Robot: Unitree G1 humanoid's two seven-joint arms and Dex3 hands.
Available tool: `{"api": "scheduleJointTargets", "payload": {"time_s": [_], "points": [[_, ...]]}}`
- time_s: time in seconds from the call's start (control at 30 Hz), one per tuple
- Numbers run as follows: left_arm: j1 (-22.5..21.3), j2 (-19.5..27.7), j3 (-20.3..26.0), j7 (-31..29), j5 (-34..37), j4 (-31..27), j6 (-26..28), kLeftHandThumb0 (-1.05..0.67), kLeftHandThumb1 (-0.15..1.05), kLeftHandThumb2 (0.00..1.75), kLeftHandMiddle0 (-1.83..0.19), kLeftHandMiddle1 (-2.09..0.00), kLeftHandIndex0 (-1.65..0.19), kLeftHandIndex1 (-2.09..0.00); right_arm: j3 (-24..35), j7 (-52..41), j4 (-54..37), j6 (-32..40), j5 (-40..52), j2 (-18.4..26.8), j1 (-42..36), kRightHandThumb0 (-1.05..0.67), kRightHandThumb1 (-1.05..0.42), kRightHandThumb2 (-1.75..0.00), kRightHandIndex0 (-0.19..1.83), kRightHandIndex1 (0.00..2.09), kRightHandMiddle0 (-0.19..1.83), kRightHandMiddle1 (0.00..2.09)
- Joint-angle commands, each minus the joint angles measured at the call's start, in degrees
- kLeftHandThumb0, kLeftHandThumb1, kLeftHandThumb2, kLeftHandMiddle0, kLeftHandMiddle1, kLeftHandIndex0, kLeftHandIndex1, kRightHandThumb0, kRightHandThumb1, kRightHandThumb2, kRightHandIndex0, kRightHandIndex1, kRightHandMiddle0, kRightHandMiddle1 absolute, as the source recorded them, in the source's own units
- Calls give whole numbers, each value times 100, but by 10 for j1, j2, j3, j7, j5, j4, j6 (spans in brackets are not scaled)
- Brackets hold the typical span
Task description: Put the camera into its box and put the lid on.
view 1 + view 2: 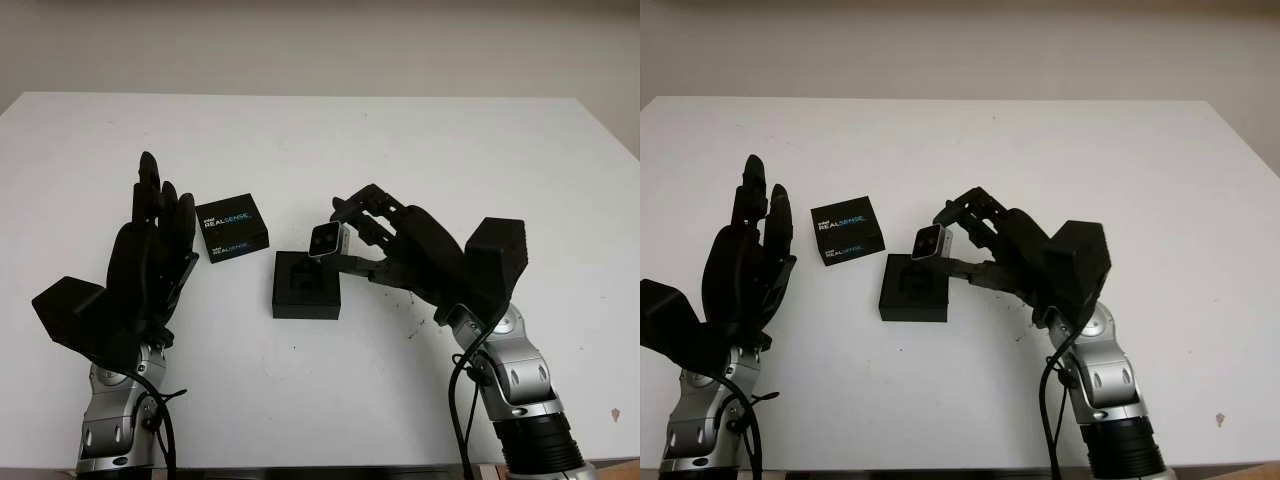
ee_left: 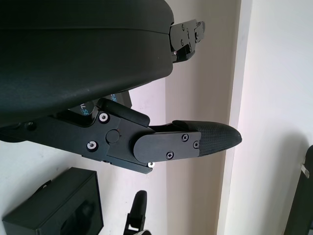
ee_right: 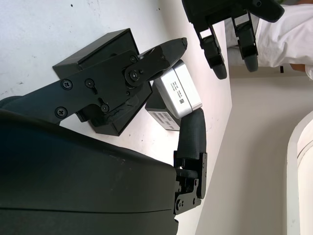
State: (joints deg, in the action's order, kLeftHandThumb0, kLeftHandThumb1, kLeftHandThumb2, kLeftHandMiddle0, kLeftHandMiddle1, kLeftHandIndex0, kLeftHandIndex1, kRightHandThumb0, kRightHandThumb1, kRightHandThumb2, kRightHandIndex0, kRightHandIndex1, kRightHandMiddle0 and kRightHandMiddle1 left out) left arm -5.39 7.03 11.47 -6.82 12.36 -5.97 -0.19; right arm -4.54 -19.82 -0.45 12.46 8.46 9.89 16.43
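My right hand (image 1: 345,232) is shut on a small silver camera (image 1: 325,241), holding it just above the far right corner of the open black box (image 1: 305,285) in the middle of the table. In the right wrist view the camera (image 3: 180,92) sits pinched between two fingertips (image 3: 171,50), with the box (image 3: 105,54) below it. The black lid (image 1: 232,227), printed REALSENSE, lies flat on the table to the left of the box. My left hand (image 1: 158,215) is open and held about level, left of the lid.
The white table (image 1: 450,140) stretches wide behind and to both sides. Its far edge meets a pale wall. In the left wrist view the box (image 2: 58,208) lies beyond my left hand's fingers (image 2: 205,139).
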Motion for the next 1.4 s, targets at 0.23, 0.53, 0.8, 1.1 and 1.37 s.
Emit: {"api": "scheduleJointTargets", "payload": {"time_s": [0.23, 0.53, 0.8, 1.1, 1.37], "points": [[4, 1, 0, -1, 0, -2, -1, -68, 105, 46, 19, 0, 19, 0, -6, 6, 47, -35, -16, -20, 5, -38, -104, -6, 9, 8, 11, 186], [4, 1, -1, 0, -3, 1, -4, -69, 105, 46, 19, 0, 19, 0, -12, 3, 95, -51, -27, -33, 26, -41, -102, -5, 11, 8, 17, 183], [3, 1, -3, 3, -7, 0, 2, -70, 105, 47, 19, 0, 19, 0, -12, -7, 130, -52, -33, -35, 50, -42, -100, -5, 13, 8, 21, 177], [4, 0, -4, 3, -8, -1, 0, -71, 105, 48, 19, 0, 19, 0, -12, -29, 165, -82, -33, -40, 68, -44, -99, -5, 15, 9, 25, 173], [4, -3, -4, 7, -8, -2, 2, -71, 105, 47, 19, 0, 19, 0, -22, -38, 175, -95, -47, -37, 70, -43, -98, -5, 17, 9, 28, 171]]}}
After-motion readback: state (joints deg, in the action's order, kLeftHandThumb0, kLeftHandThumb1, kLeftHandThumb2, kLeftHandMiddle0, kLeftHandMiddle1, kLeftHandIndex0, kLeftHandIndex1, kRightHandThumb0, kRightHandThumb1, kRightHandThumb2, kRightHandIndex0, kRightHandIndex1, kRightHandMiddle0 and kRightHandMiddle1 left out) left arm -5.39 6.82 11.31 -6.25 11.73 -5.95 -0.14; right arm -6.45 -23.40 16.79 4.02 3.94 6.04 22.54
